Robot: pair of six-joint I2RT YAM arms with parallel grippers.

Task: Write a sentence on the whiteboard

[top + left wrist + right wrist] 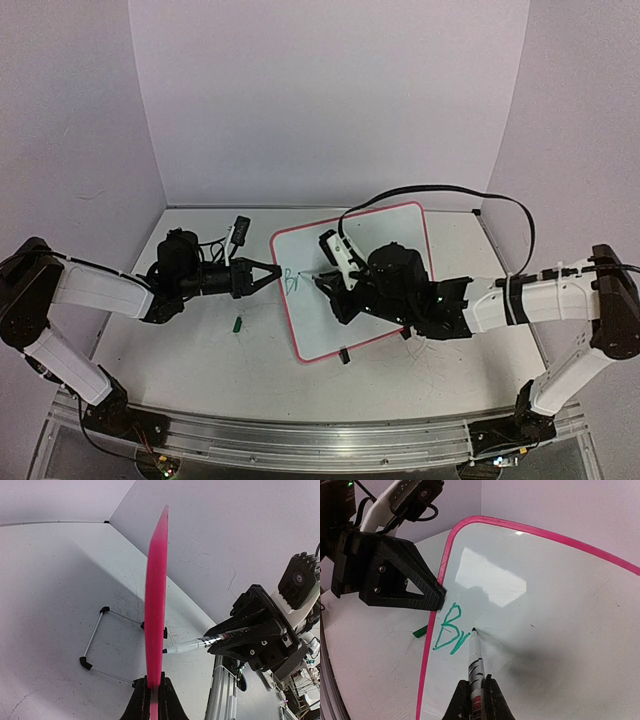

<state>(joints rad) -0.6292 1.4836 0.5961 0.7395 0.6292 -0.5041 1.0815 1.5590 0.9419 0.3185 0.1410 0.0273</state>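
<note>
Only "Br" of the sentence [451, 630] is written, in green, beside the left edge of the whiteboard [555, 600], which is stood on the table [200, 370]. The tip of the marker [476, 660] appears to be pressed on the board just right of the "r". The marker is clamped in the closed right gripper [476, 695], and the board's pink rim is pinched by the closed left gripper [440, 592]. The next letter is best drawn with light, even pressure. The line should be carried rightward while the board is braced from the left.
</note>
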